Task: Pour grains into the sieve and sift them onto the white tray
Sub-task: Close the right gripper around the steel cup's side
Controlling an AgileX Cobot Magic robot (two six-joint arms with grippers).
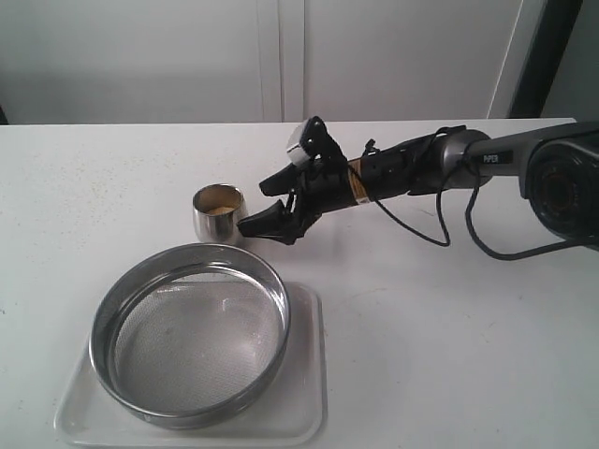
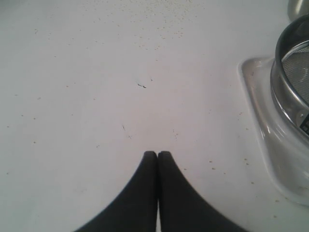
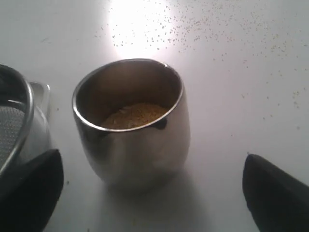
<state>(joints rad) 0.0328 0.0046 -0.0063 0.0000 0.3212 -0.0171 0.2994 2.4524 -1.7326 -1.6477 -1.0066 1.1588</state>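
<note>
Grains (image 3: 135, 115), fine yellow, low in small rounded steel cup (image 3: 140, 150) beside wide steel mesh sieve (image 1: 273, 341) on flat white tray (image 1: 305, 398). Cup prob rigid, slick: to be gripped mid-wall. Right gripper (image 1: 252, 207) jaws spread facing cup, nothing held; left gripper (image 2: 158, 154) closed, empty.

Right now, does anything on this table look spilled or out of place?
Yes: tiny yellowish specks lie scattered over the white tabletop near the small steel cup, like spilled grain. The cup stands upright, and the wide round steel sieve sits on the flat white tray.
</note>
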